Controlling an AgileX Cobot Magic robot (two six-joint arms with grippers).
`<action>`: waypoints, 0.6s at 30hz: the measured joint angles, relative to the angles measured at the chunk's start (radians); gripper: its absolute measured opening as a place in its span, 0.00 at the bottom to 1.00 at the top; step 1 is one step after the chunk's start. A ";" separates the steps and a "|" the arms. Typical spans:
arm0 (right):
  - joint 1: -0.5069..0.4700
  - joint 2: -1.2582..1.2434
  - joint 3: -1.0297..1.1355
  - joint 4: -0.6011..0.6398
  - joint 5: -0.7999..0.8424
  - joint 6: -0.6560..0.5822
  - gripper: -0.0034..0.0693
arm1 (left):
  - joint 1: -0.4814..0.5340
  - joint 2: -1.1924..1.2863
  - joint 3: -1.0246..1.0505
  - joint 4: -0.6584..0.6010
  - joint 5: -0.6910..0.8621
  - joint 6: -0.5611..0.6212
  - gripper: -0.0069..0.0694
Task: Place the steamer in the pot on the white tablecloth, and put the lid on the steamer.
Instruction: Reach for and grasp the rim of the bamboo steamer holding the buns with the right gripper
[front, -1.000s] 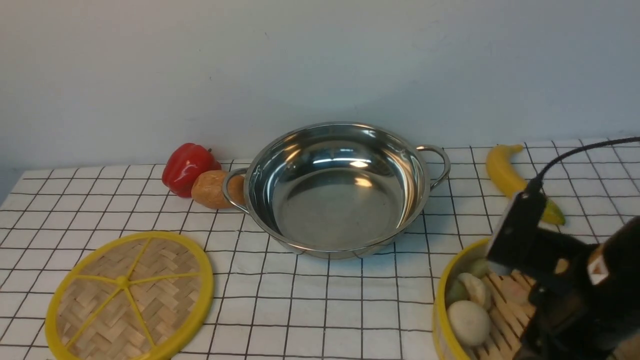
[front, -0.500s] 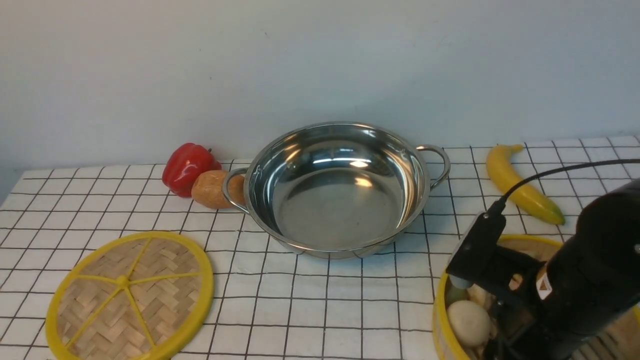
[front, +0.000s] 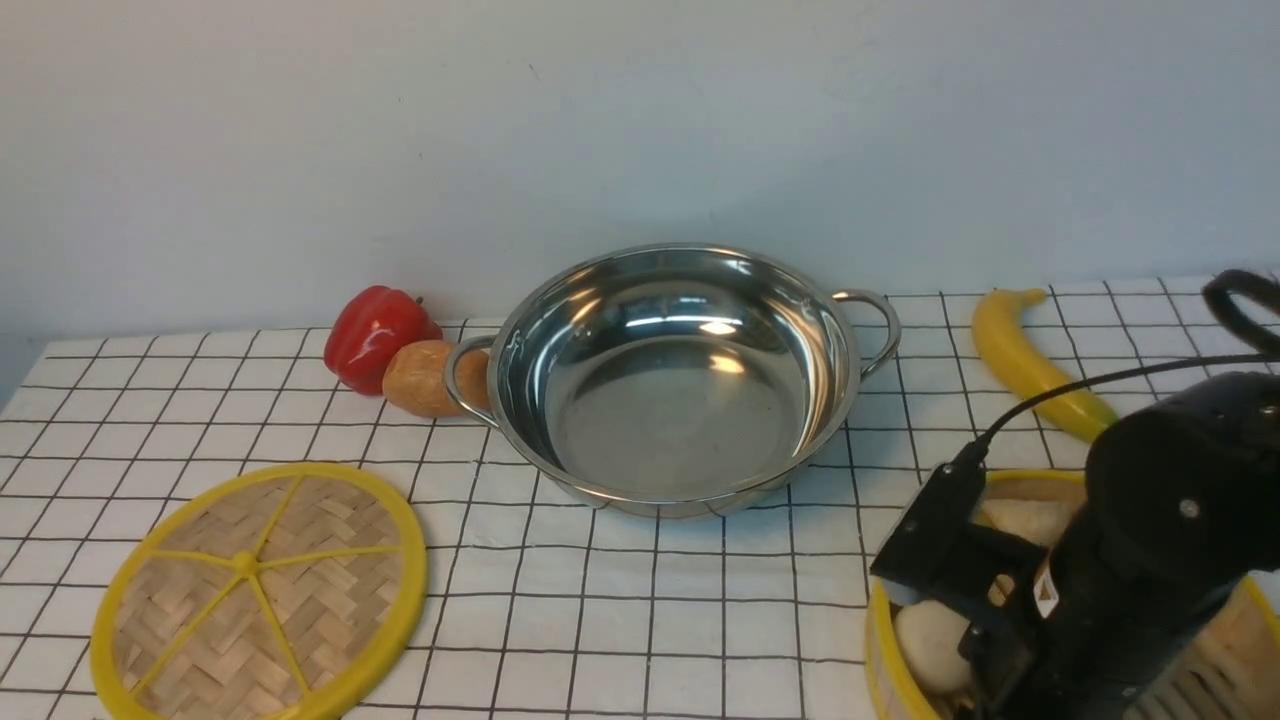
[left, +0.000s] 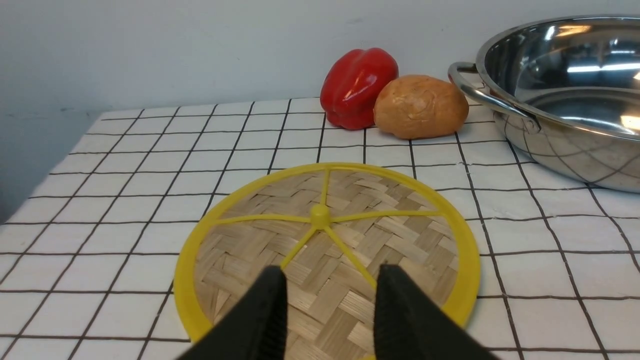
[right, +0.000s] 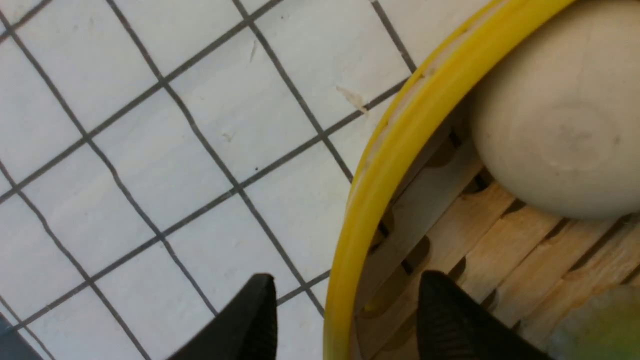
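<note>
Right gripper (right: 347, 280): stands with fingers spread wide, astride the yellow rim of the steamer (right: 390, 165), one finger outside over the white tablecloth (right: 150, 150), the other inside above the slatted floor. Clamps nothing (contact with the rim: cannot tell). Steamer: sits on the tabletop at the near right corner of the front view, well apart from the pot (front: 680, 400); carries a white dumpling (right: 560, 115) close to the rim.

Left gripper (left: 330, 270): hangs short of the near edge of the lid (left: 350, 235), fingers apart, holding nothing. Lid: lies flat on the cloth at the near left, apart from the pot. Pot: stands empty farther back, mid-cloth, with a red pepper (front: 372, 335) and a brown roll (front: 420, 378) just beside its left handle and a banana (front: 1020, 360) off to its right.
</note>
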 joint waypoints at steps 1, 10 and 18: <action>0.000 0.007 0.000 0.003 0.000 0.000 0.57 | 0.000 0.000 0.000 0.000 0.000 0.000 0.41; 0.000 0.025 0.000 0.012 -0.017 0.000 0.27 | 0.000 0.000 0.000 0.000 0.000 0.000 0.41; 0.001 0.025 0.000 0.007 -0.011 0.018 0.14 | 0.000 0.000 0.000 0.000 0.000 0.000 0.41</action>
